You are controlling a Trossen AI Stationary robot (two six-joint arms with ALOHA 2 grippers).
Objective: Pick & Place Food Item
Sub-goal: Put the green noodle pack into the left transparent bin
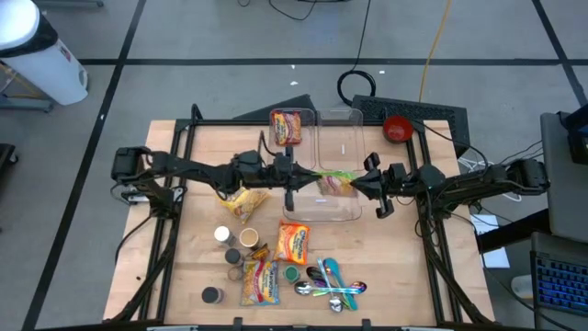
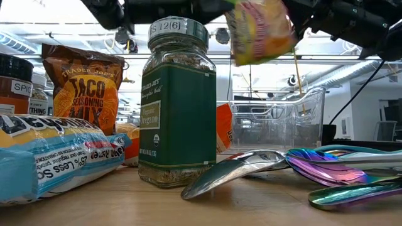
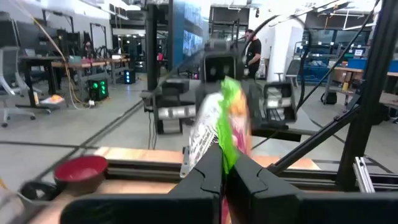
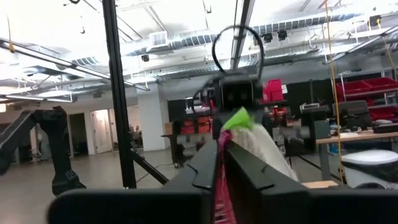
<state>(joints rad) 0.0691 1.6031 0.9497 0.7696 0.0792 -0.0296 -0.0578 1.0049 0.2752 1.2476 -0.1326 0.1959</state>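
A soft food packet [image 1: 333, 176], white and pink with a green edge, hangs above the clear plastic container [image 1: 335, 138] at the table's middle. Both grippers meet on it. My left gripper [image 1: 308, 173] reaches in from the table's left and is shut on it. My right gripper [image 1: 360, 184] comes from the right and is starting to open on its other end. The low view shows the packet [image 2: 260, 31] high above the container [image 2: 276, 122]. In the wrist views the packet [image 3: 217, 124] [image 4: 255, 140] stands just past each gripper's fingers. My left gripper [image 3: 225, 177] pinches the packet's green-edged end [image 3: 227, 152] between its two fingers, coming in level from the table's left. The packet stands on edge, lifted clear over the container. My right gripper [image 4: 221, 168] is starting to open on the packet's pink edge [image 4: 219, 152] between its two fingers, coming from the table's right and slanting a little upward. The packet rises beyond the fingertips, clear of the table.
Ramen packs [image 1: 287, 127] [image 1: 292, 244] [image 1: 260, 280], a yellow bag [image 1: 243, 202], small spice jars [image 1: 230, 241] and shiny spoons [image 1: 335, 287] lie around the container. A red bowl [image 1: 397, 128] sits far right. An oregano jar [image 2: 177, 103] stands close in the low view.
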